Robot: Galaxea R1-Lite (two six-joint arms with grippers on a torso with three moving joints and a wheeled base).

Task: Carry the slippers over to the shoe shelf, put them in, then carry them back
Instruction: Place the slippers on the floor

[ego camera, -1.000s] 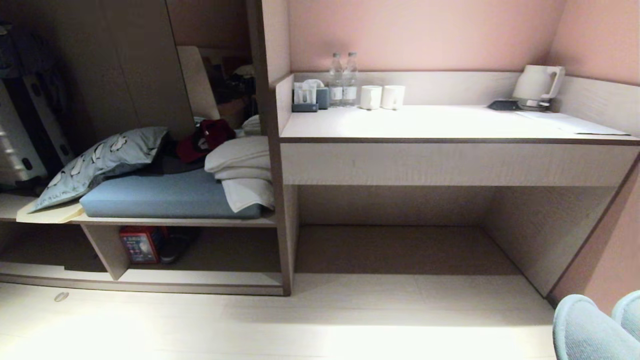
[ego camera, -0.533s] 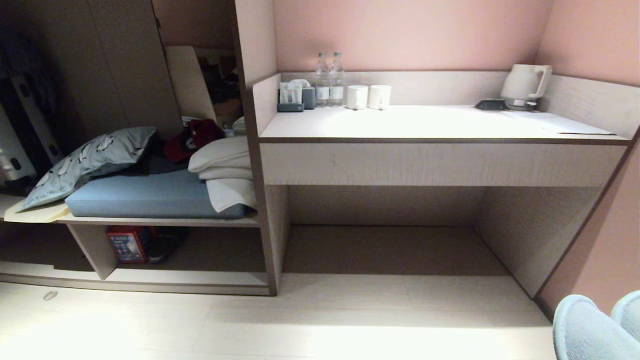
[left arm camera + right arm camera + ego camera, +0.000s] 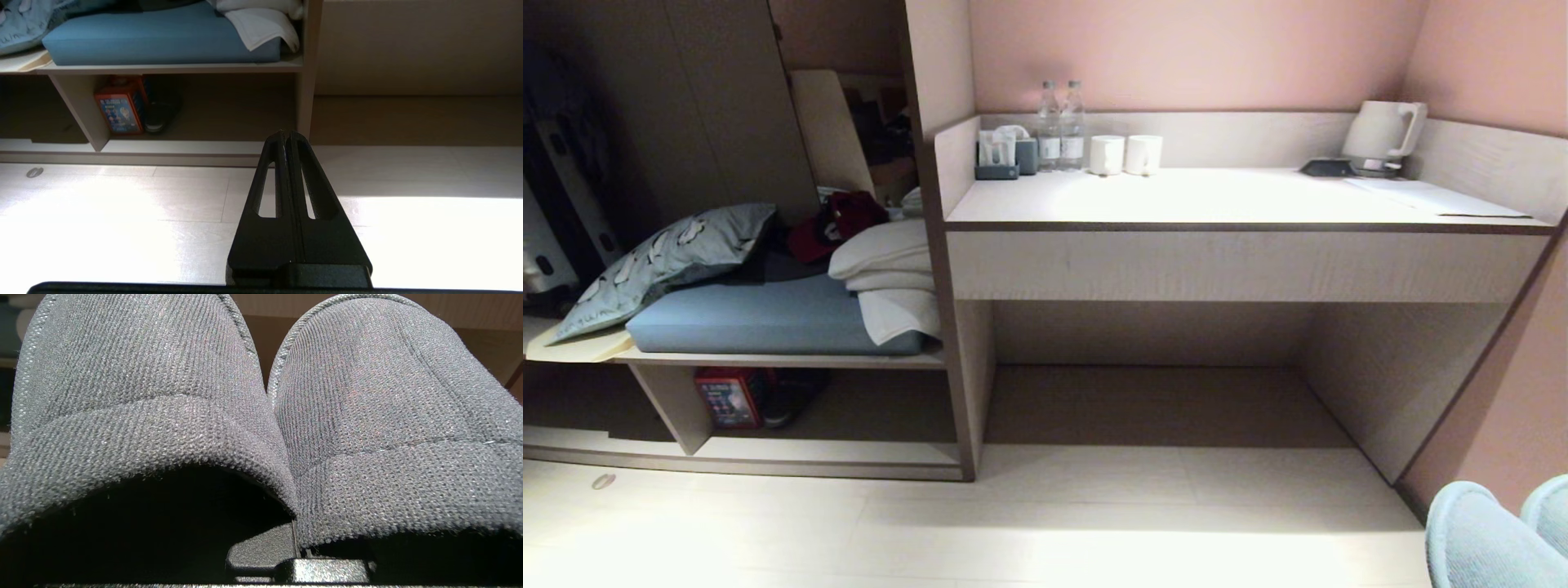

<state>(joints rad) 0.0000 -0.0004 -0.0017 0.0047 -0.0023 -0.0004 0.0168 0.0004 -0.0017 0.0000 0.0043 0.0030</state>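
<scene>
Two light blue-grey knitted fabric slippers (image 3: 261,416) sit side by side, toes pointing forward, pinched in the right gripper (image 3: 300,555). Left gripper (image 3: 286,136) hangs empty, fingers pressed together. Low beige wood-grain shoe shelf (image 3: 768,457) lies ahead, leftward; since the earlier frame the whole view has swung rightward.

Glare washes out floor (image 3: 1045,547); shelf (image 3: 792,408) recess dim; frames sharp.

Grey knit slippers (image 3: 261,416) in my right gripper (image 3: 296,555); blue cushion (image 3: 768,318), penguin-print pillow (image 3: 662,265), pink wall (image 3: 1192,49), red box (image 3: 719,398).
</scene>
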